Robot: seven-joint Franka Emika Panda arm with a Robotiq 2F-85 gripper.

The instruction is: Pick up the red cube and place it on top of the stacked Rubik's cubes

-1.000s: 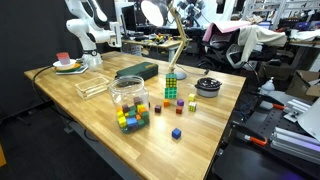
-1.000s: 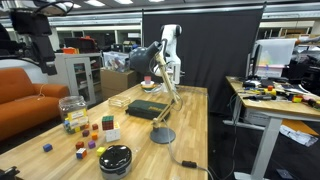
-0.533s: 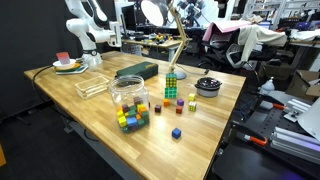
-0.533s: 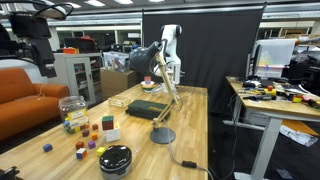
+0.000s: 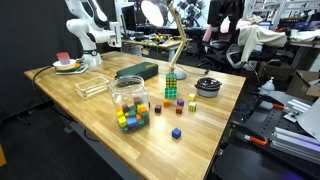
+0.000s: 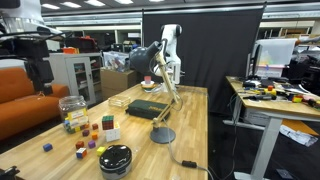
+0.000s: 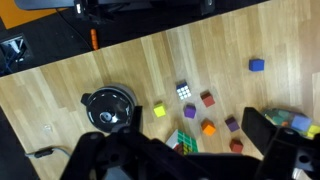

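Note:
The wrist view looks down on the table from high up. My gripper (image 7: 175, 138) is open and empty, its dark fingers wide apart at the bottom of the frame. The stacked Rubik's cubes (image 7: 187, 146) sit between the fingers far below, and also show in both exterior views (image 5: 171, 87) (image 6: 110, 132). The red cube (image 7: 237, 145) lies on the wood beside the stack, near the jar; it shows in an exterior view (image 5: 157, 107). A second, darker red block (image 7: 207, 98) lies further off.
Loose blocks lie around: yellow (image 7: 159, 111), purple (image 7: 190, 112), orange (image 7: 209, 128), blue (image 7: 257, 65), and a small single Rubik's cube (image 7: 183, 91). A black round dish (image 7: 107, 105) and a clear jar of blocks (image 5: 128, 100) flank them. A desk lamp (image 5: 170, 30) leans over the stack.
In an exterior view the dark arm at the left edge has moved downward. Nothing on the table has moved.

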